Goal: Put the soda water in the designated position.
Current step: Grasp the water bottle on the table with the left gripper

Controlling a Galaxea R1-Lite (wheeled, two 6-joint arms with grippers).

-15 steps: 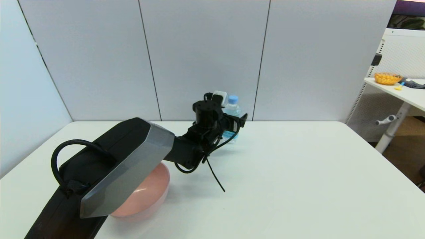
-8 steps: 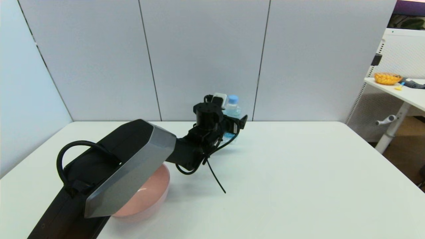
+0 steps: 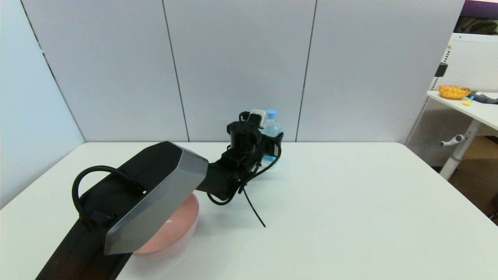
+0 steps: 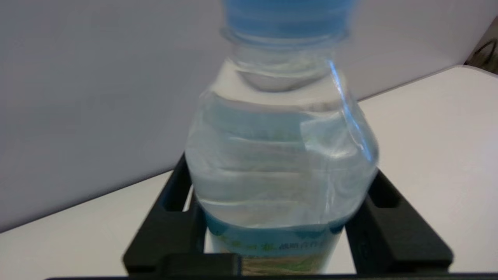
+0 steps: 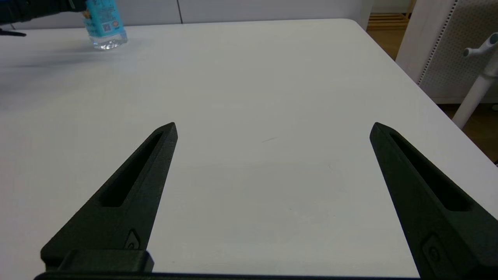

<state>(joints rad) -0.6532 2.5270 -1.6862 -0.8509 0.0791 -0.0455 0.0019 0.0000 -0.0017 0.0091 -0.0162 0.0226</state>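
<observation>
The left tool (image 4: 280, 217) grips the soda water (image 4: 280, 155) near the top of its label at the tabletop's (image 3: 350, 202) far edge, so the slick bottle might tip if moved quickly

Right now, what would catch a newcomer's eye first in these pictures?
The left arm stretches across the table, its left gripper closed around the soda water near the back wall. A pink bowl sits half hidden under that arm. The right gripper hangs open over bare tabletop.
</observation>
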